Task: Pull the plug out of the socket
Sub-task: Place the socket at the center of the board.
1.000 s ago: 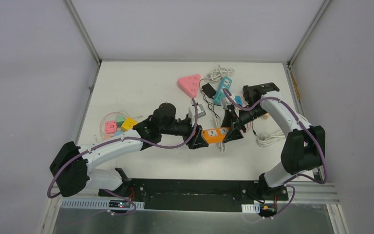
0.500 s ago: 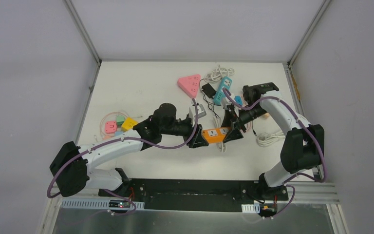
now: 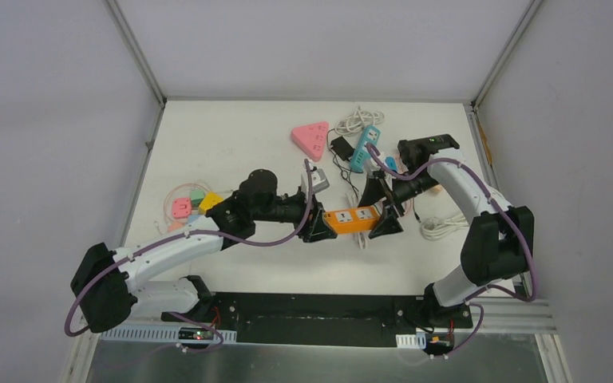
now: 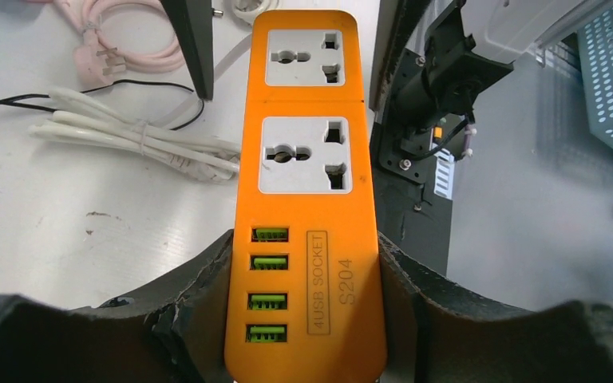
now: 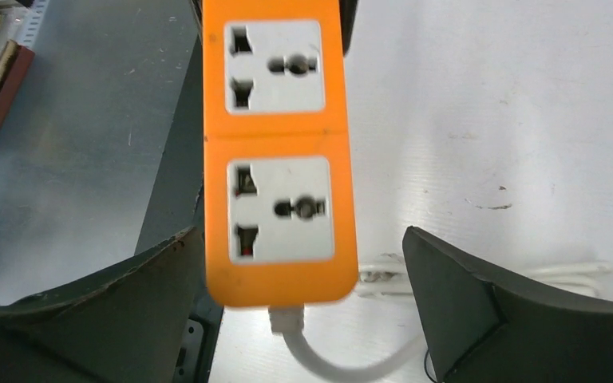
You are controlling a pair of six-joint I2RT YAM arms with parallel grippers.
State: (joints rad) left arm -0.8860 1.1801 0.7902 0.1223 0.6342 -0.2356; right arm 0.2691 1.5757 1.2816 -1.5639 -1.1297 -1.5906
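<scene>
- One grip only: left tool (image 4: 302,267) clamps the orange plastic power strip (image 4: 303,120), which may sag.
- Right tool (image 5: 305,267) gapes apart, may pinch the white cord (image 5: 319,361).

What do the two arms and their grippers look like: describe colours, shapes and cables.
The left arm and right arm: white shells between chunky black joints, a purple cable looped along each. The left gripper and right gripper: two black wedge-shaped fingers each, matte and rough-edged.
</scene>
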